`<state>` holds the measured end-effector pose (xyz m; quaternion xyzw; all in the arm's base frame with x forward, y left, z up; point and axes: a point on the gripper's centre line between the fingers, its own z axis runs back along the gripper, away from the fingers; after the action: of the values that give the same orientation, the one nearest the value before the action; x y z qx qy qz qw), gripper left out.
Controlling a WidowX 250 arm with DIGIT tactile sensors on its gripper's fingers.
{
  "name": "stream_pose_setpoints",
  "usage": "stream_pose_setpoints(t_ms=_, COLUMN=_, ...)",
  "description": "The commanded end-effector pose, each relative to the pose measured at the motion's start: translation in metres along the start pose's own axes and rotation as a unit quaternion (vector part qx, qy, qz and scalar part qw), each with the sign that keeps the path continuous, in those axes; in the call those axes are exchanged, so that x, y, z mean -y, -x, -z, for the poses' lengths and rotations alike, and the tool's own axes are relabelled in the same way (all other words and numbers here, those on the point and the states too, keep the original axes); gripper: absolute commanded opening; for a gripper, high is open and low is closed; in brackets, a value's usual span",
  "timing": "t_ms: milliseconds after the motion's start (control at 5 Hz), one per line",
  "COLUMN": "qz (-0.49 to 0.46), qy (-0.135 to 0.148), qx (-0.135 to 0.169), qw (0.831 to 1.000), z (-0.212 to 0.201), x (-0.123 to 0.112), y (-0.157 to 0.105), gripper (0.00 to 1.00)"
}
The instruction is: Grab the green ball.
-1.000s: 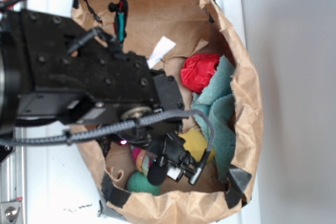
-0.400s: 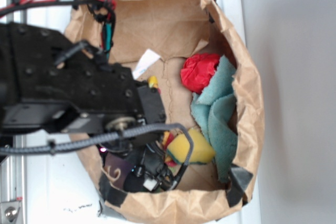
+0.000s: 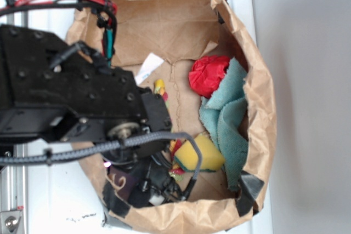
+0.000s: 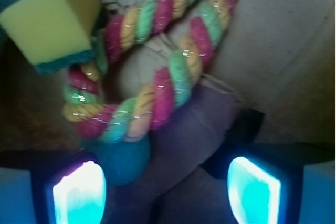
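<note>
The green ball [image 4: 123,158] lies low in the wrist view, a dark teal-green sphere half tucked under a braided rope toy [image 4: 157,51] and resting against the bag's brown paper. My gripper [image 4: 167,190] is open. Its left pad [image 4: 79,192] sits right beside the ball and its right pad [image 4: 254,187] stands well off to the right. In the exterior view the gripper [image 3: 155,189] hangs low inside the paper bag [image 3: 164,20] near its front wall. There the arm hides the ball.
Also in the bag are a yellow sponge [image 3: 200,154] right of the gripper, a teal terry cloth [image 3: 227,119] along the right wall, a red crumpled lump [image 3: 208,75] and a white paper slip [image 3: 148,68]. The bag's walls close in on all sides.
The arm has shifted left and toward the bag's front wall. The green ball, seen at the bag's bottom one second ago, is now covered by the gripper. The yellow sponge is uncovered.
</note>
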<state>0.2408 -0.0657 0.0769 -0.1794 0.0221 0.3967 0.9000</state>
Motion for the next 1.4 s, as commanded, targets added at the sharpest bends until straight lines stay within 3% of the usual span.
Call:
stream_pose_setpoints(t_ms=0, qz=0.018, qy=0.033, qx=-0.015, qw=0.999, z=0.022, x=0.016, y=-0.005, gripper=1.00)
stream_pose_setpoints(t_ms=200, qz=0.017, qy=0.043, qx=-0.022, qw=0.999, z=0.029, x=0.018, y=-0.009, gripper=1.00)
stream_pose_setpoints(t_ms=800, qz=0.005, qy=0.036, qx=-0.018, qw=0.999, z=0.033, x=0.018, y=-0.023, gripper=1.00)
stream_pose_setpoints(t_ms=1200, qz=-0.028, qy=0.024, qx=-0.060, qw=0.997, z=0.021, x=0.009, y=-0.013, gripper=1.00)
